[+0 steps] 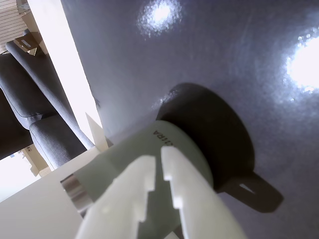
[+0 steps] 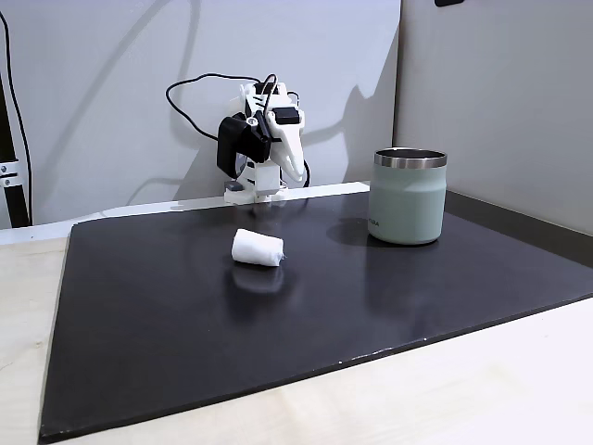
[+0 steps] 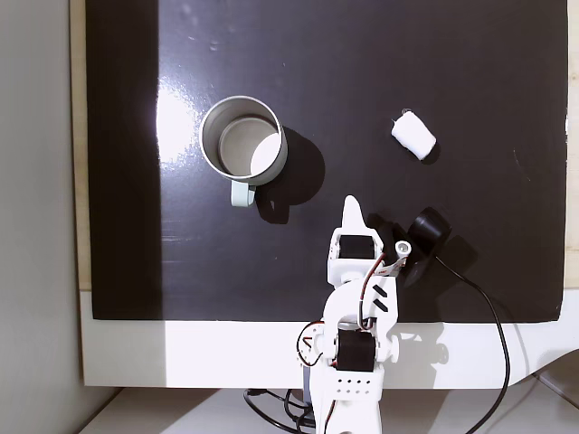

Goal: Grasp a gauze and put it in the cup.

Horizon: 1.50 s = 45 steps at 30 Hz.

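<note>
The white plastic claw [image 3: 352,210] is held clenched and empty near the dark mat's [image 3: 507,262] rear edge. The small white fabric gauze roll [image 2: 257,247] is laid mid-mat, well apart from the sage-green steel-rimmed cup [image 2: 408,197]. The cup's logo cannot be read.

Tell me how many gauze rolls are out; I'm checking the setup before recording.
1. The gauze lies on its side on the black mat, apart from the cup and clear of the folded arm's gripper. The cup looks empty from above.

White plastic arm [image 3: 355,325] with black servos, black cable, toothed fingers [image 1: 184,189]
</note>
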### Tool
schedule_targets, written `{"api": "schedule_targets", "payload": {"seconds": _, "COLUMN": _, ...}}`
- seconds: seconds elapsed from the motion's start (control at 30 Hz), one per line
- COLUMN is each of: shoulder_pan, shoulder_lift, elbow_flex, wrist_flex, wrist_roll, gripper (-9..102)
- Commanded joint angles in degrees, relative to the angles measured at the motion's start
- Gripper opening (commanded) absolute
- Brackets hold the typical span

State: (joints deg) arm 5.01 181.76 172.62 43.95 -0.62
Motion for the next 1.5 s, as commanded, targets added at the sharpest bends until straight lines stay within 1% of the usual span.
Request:
{"api": "schedule_targets", "payload": {"seconds": 0.0, "shoulder_pan": -2.2, "shoulder_lift": 0.4, "elbow_flex": -0.4, "wrist_flex": -1.4, "wrist_roll": 0.5, "gripper": 0}}
{"api": "schedule_targets", "payload": {"seconds": 0.6, "shoulder_pan": -2.1, "shoulder_lift": 0.4, "elbow_flex": -0.4, "wrist_flex": -1.5, "wrist_roll": 0.4, "gripper": 0}}
{"api": "schedule_targets", "payload": {"seconds": 0.7, "shoulder_pan": -0.2, "shoulder_lift": 0.4, "elbow_flex": -1.3, "wrist_flex": -1.1, "wrist_roll": 0.6, "gripper": 0}}
{"api": "schedule_targets", "payload": {"seconds": 0.77, "shoulder_pan": 0.8, "shoulder_lift": 0.4, "elbow_flex": -3.3, "wrist_flex": -0.1, "wrist_roll": 0.4, "gripper": 0}}
{"api": "schedule_targets", "payload": {"seconds": 0.87, "shoulder_pan": 0.8, "shoulder_lift": -1.3, "elbow_flex": -8.8, "wrist_flex": 3.9, "wrist_roll": 1.3, "gripper": 0}}
{"api": "schedule_targets", "payload": {"seconds": 1.03, "shoulder_pan": 1.8, "shoulder_lift": -15.0, "elbow_flex": -21.4, "wrist_flex": 6.1, "wrist_roll": 5.1, "gripper": 0}}
{"api": "schedule_targets", "payload": {"seconds": 1.2, "shoulder_pan": 6.6, "shoulder_lift": -35.4, "elbow_flex": -36.5, "wrist_flex": 8.2, "wrist_roll": 9.9, "gripper": 0}}
{"api": "schedule_targets", "payload": {"seconds": 1.27, "shoulder_pan": 9.4, "shoulder_lift": -44.5, "elbow_flex": -43.5, "wrist_flex": 10.5, "wrist_roll": 12.0, "gripper": 0}}
{"api": "schedule_targets", "payload": {"seconds": 1.37, "shoulder_pan": 12.5, "shoulder_lift": -57.1, "elbow_flex": -54.6, "wrist_flex": 16.5, "wrist_roll": 14.6, "gripper": 0}}
{"api": "schedule_targets", "payload": {"seconds": 1.47, "shoulder_pan": 14.9, "shoulder_lift": -66.2, "elbow_flex": -62.3, "wrist_flex": 20.4, "wrist_roll": 15.2, "gripper": 0}}
